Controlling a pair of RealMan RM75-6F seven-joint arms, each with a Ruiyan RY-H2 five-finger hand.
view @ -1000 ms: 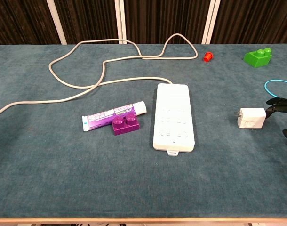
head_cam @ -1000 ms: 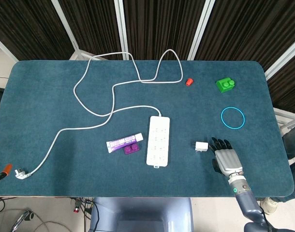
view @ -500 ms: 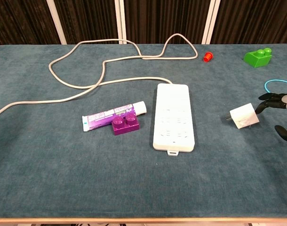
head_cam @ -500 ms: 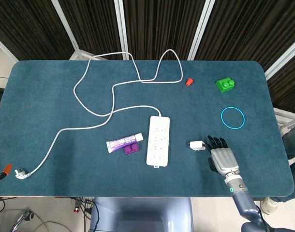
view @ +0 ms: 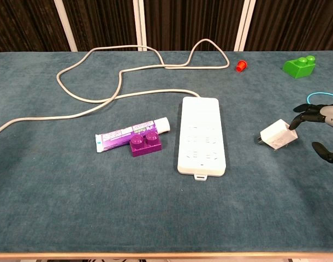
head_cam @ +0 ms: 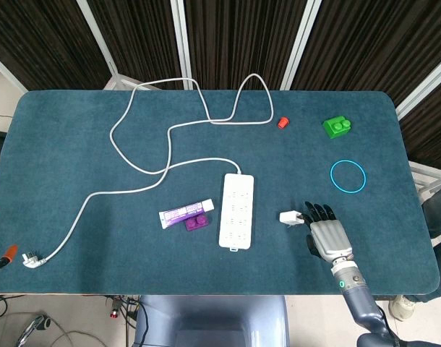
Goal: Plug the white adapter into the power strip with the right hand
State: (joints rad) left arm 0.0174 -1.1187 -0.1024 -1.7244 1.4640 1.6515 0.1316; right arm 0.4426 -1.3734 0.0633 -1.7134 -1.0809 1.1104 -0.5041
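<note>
Right hand [view: 322, 124] fingertips touch the tilted white adapter [view: 277, 134], right of the power strip [view: 202, 135].

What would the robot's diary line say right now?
phase: grasping | right hand: fingertips on white adapter, tilted, prongs toward power strip | adapter: unplugged | left hand: partly visible at the left edge

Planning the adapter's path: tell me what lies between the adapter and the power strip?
Nothing: both views show only bare tabletop between the adapter and the power strip.
</note>
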